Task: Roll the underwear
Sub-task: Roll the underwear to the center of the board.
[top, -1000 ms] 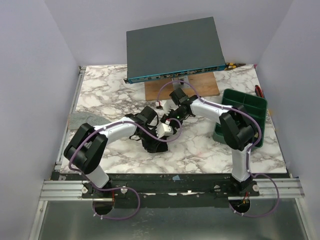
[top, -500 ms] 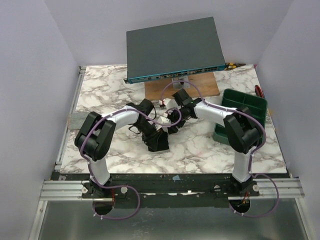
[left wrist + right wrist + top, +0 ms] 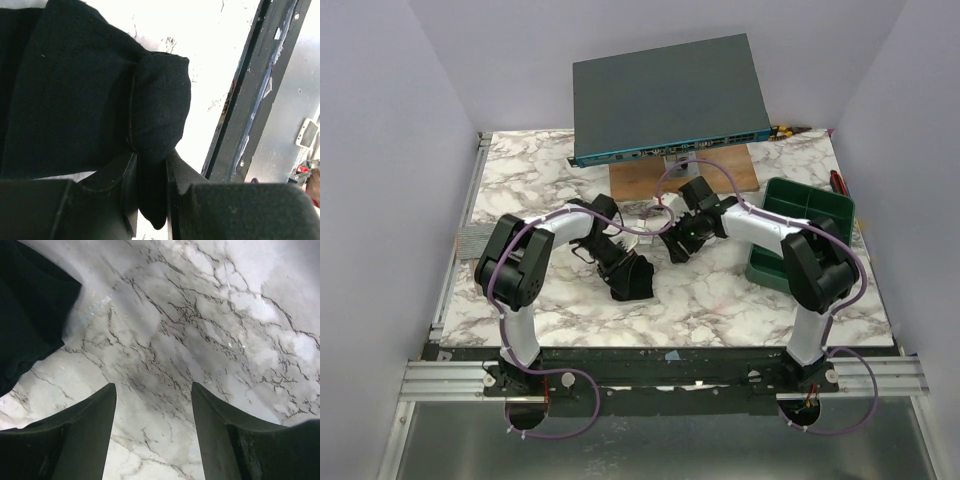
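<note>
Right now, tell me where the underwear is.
Top view: the black underwear lies just left of the table's centre, pinched by the left gripper, the open right gripper close on its right.

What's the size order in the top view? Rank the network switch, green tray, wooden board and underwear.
1. network switch
2. green tray
3. wooden board, partly hidden under the switch
4. underwear
</note>
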{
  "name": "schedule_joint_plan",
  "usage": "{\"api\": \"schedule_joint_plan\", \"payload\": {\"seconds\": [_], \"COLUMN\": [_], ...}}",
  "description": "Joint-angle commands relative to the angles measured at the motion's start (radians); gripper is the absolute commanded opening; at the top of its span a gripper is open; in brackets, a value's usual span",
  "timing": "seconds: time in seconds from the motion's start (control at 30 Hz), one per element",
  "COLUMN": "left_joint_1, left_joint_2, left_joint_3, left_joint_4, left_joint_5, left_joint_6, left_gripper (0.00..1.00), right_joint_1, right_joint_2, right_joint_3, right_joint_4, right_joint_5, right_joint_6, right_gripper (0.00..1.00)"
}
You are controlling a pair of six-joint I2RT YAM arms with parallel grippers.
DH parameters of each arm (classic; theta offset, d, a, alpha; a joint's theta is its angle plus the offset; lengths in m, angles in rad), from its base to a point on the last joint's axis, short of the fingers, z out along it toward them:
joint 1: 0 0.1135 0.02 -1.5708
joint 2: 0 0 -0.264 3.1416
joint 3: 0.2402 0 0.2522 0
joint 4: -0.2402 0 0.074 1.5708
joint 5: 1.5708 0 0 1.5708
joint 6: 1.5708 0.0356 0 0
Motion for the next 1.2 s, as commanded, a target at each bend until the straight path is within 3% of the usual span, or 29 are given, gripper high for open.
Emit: {"api": "schedule_joint_plan", "payload": {"seconds": [0.0, 0.27, 0.7, 0.87, 1.03, 1.17], "left_joint_1": [0.001, 0.000, 0.017, 0.023, 0.028, 0.028], "left_joint_2": [-0.009, 0.036, 0.166, 0.216, 0.264, 0.283], "left_joint_3": [-0.018, 0.021, 0.149, 0.200, 0.255, 0.274], "left_joint_4": [0.032, 0.024, -0.112, -0.155, -0.185, -0.203], "left_joint_5": [-0.057, -0.067, -0.006, 0.012, 0.034, 0.045], "left_joint_6": [-0.056, -0.098, -0.067, -0.072, -0.094, -0.094], "left_gripper": [0.00, 0.01, 0.02, 0.02, 0.02, 0.02], "right_joint_1": [-0.018, -0.109, -0.096, 0.024, 0.238, 0.338], "right_joint_2": [-0.041, -0.150, -0.449, -0.466, -0.439, -0.380], "right_joint_3": [-0.032, -0.147, -0.383, -0.395, -0.380, -0.349], "right_joint_4": [0.017, 0.078, 0.156, 0.165, 0.209, 0.227], "right_joint_5": [0.052, -0.030, -0.259, -0.217, -0.064, 0.038], "right_joint_6": [0.003, 0.005, -0.172, -0.227, -0.266, -0.304], "right_gripper": [0.65, 0.65, 0.66, 0.68, 0.68, 0.68]}}
